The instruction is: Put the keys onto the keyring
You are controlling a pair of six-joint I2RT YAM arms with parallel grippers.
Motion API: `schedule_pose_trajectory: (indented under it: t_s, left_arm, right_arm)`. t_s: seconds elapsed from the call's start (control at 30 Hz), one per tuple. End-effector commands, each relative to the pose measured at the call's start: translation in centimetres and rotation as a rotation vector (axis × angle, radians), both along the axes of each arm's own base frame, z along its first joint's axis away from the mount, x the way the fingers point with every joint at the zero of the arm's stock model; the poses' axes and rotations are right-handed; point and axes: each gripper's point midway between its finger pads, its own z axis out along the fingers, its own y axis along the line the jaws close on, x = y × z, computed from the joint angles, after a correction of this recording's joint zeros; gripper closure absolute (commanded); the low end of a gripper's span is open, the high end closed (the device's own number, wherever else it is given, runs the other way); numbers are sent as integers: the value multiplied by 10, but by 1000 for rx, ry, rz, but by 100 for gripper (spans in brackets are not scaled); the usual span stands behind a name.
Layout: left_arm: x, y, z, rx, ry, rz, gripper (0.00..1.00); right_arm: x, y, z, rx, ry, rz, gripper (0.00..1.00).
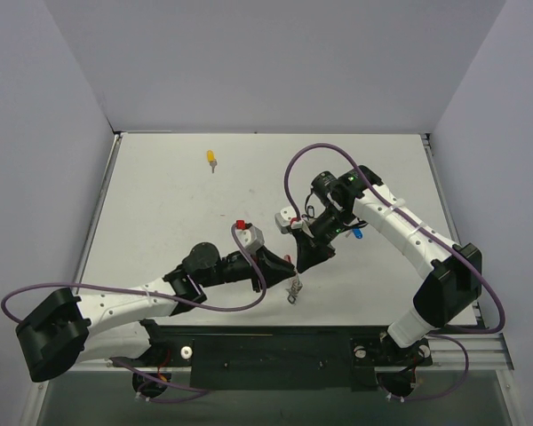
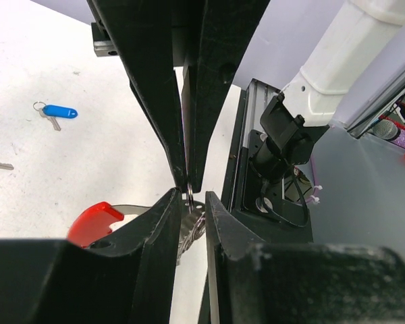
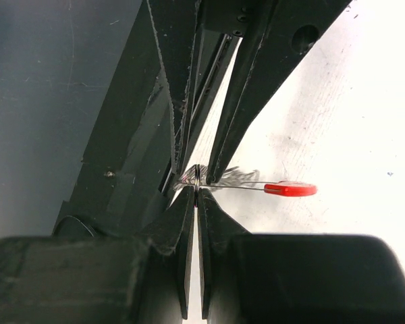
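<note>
On the white bench, just nearward of its middle, the left tool and right tool stood tip to tip, the left still part open around and the right clamped on the silver wire keyring with a red arc, probably to steady it and spread its loop. The blue-headed silver key lay loose toward the right edge, the yellow-headed key near the far edge.

surface: matte white tabletop | walls: plain pale lilac panels, three sides | near edge: possibly aluminium rail | light: even
</note>
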Motion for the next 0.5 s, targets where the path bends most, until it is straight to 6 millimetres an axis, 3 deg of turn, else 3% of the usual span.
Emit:
schedule_pose_trajectory:
  t_s: [0.0,0.47]
  left_arm:
    - [5,-8,25,-40,-13,7,70]
    - [12,-11,-1,118,-29,48,78]
  right_arm:
    - [-5,0,1,-4,49,-15,100]
    - [-5,0,1,-8,49,-23,100]
